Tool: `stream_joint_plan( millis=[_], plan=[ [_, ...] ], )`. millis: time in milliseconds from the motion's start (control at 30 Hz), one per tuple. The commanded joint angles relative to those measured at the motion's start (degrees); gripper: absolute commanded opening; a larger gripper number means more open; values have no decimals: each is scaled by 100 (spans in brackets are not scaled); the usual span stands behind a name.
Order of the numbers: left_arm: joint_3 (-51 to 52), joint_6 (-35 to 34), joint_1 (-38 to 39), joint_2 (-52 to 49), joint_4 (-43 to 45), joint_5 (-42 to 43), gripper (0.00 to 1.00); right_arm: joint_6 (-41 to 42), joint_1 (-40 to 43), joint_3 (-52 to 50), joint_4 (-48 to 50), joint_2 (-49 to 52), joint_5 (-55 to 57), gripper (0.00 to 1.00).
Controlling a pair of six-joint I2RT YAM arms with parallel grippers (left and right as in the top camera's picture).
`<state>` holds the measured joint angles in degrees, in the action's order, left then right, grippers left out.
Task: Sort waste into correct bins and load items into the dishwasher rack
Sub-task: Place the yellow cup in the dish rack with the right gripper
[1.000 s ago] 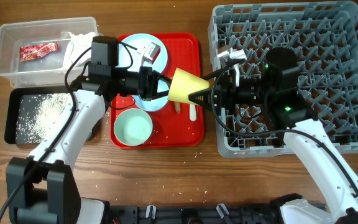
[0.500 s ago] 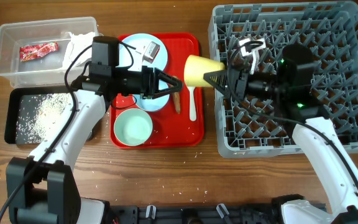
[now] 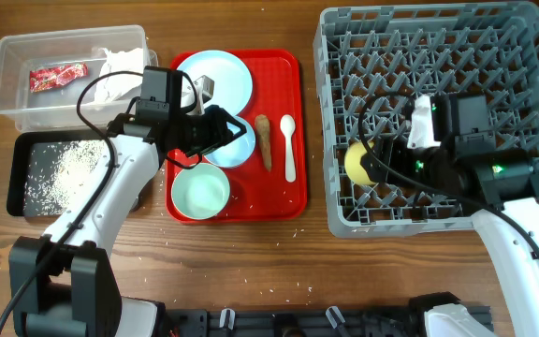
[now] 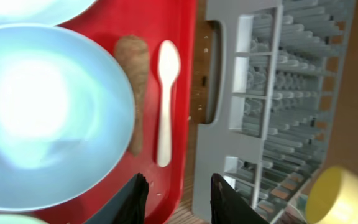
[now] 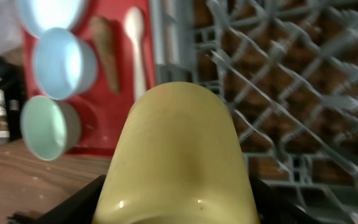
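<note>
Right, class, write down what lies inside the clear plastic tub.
Inside the clear plastic tub lie a red-and-white wrapper and crumpled white paper. The left arm and its cable cover one corner of the tub, so anything there is hidden.

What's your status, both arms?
Left gripper open, empty, over red tray. Right gripper holds yellow cup over dishwasher rack. No obstruction seen.
</note>
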<state>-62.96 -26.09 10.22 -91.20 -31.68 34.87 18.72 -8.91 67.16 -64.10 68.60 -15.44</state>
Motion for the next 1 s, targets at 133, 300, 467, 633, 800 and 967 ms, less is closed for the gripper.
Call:
stream_joint_plan(
  millis=[133,300,467,633,800,967],
  plan=[
    [-66,387,59,11,-164,-817,35,437,-595,61,-697,595,1056,29],
    [-66,490,59,11,-267,-949,36,413,-592,-11,-610,1484,1058,30],
    [-66,490,59,11,-267,-951,36,227,-592,-4,-470,1919,872,67],
    [-66,557,37,11,-267,-1139,40,-22,-592,409,-457,1720,649,71],
    [-66,621,37,11,-289,-1139,41,-225,-592,935,-627,1703,640,80],
    [-66,638,37,11,-289,-1141,41,-240,-592,935,-671,1709,638,80]
  ],
)
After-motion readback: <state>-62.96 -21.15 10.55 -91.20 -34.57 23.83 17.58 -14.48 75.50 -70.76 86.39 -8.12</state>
